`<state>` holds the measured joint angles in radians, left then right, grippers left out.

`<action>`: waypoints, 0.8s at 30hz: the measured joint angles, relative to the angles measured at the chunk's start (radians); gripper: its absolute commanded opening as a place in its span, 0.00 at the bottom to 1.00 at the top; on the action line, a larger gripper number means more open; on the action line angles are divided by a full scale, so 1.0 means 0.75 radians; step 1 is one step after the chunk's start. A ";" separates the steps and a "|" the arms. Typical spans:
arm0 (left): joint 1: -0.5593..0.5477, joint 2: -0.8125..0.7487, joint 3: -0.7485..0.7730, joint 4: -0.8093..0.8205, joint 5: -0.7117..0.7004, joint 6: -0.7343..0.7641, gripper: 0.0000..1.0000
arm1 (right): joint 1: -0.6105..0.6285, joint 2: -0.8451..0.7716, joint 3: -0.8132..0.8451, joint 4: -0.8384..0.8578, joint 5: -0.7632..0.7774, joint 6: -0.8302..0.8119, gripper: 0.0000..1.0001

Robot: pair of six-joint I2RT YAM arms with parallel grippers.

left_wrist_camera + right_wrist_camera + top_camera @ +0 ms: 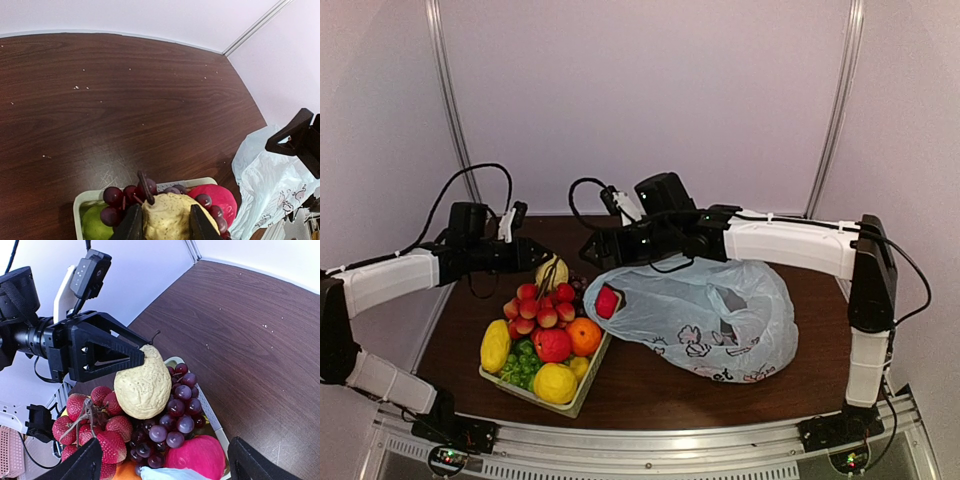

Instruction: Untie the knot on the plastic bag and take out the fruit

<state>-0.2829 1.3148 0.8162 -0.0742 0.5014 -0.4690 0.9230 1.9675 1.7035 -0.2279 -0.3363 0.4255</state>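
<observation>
My left gripper (pixel 542 258) is shut on a pale yellow pear (pixel 172 215), one black finger against each side. It holds the pear (pixel 143 385) just over the grapes (pixel 180 410) at the far end of the fruit basket (pixel 535 395). The pale blue plastic bag (pixel 720 320) lies crumpled to the right of the basket, its mouth towards it. The knot is out of view. A red fruit (pixel 608 301) sits at the basket's right corner, against the bag's mouth. My right gripper (pixel 167 465) hangs open above that corner with nothing between its fingers.
The basket also holds red lychees, an orange (pixel 584 335), a red apple (pixel 552 345), green grapes (pixel 520 362) and yellow fruit (pixel 495 345). Dark wooden table (pixel 125 100) stretches behind it to the white back wall. The right arm (pixel 790 245) reaches across above the bag.
</observation>
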 measured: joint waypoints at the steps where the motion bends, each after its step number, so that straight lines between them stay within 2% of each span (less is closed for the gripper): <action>1: -0.001 0.015 0.007 0.003 0.000 -0.002 0.25 | 0.000 -0.005 -0.006 0.001 0.001 0.000 0.88; 10: 0.007 0.096 0.013 0.034 -0.054 -0.009 0.26 | 0.000 -0.013 -0.046 0.004 0.002 0.000 0.88; 17: 0.012 0.110 0.015 -0.024 -0.078 -0.026 0.50 | 0.000 -0.014 -0.046 0.017 0.002 0.001 0.88; 24: 0.012 0.112 0.017 -0.054 -0.013 -0.043 0.67 | 0.000 -0.014 -0.046 0.020 0.002 0.000 0.88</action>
<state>-0.2737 1.3991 0.8291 -0.1150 0.4915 -0.5011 0.9230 1.9568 1.6688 -0.2131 -0.3351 0.4255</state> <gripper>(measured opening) 0.602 0.878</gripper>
